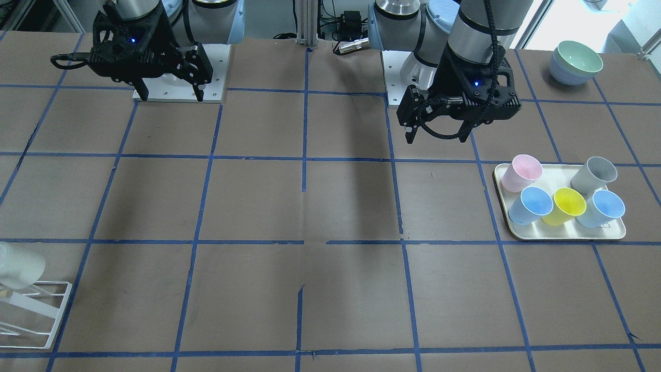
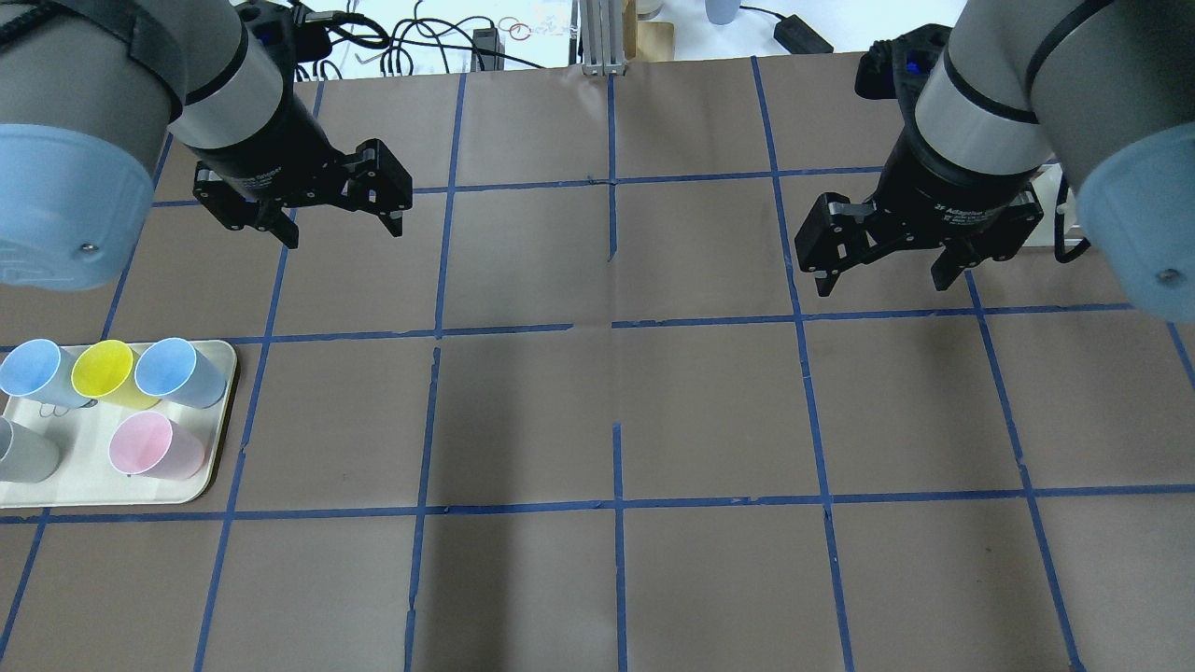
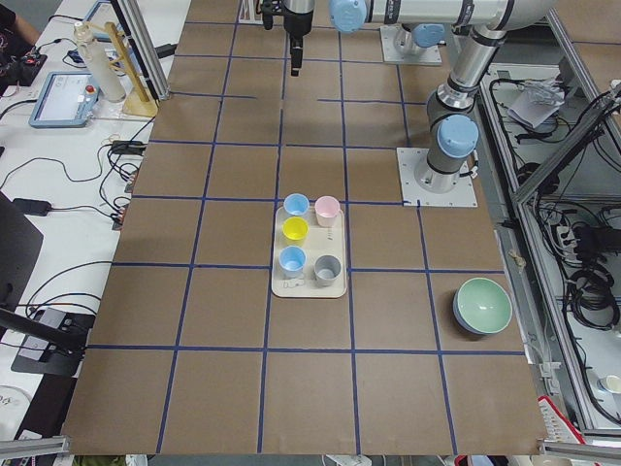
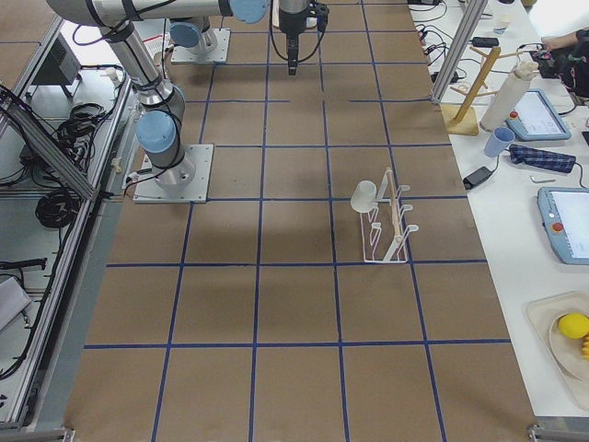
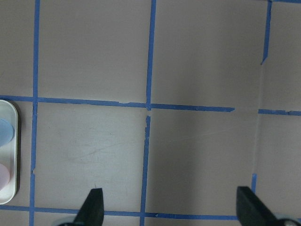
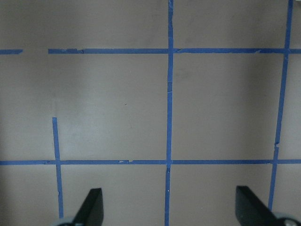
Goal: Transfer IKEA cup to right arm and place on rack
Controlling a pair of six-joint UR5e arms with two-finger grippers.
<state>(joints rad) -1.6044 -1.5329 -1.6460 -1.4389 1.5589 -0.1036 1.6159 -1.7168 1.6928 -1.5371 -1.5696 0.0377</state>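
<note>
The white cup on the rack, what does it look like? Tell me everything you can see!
The white cup is small, plain and creamy white, with no handle, and it looks like plastic. It gets a little wider toward one end. It is not standing up: it hangs tilted on a slanted rod of the white wire rack, on the side of the rack that faces the robot. Only the rack touches it. It looks empty, though its inside is hidden.

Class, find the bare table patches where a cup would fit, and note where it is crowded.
Free: the middle of the table, between tray and rack. Crowded: the tray, holding five cups; the rack bears a white cup.
</note>
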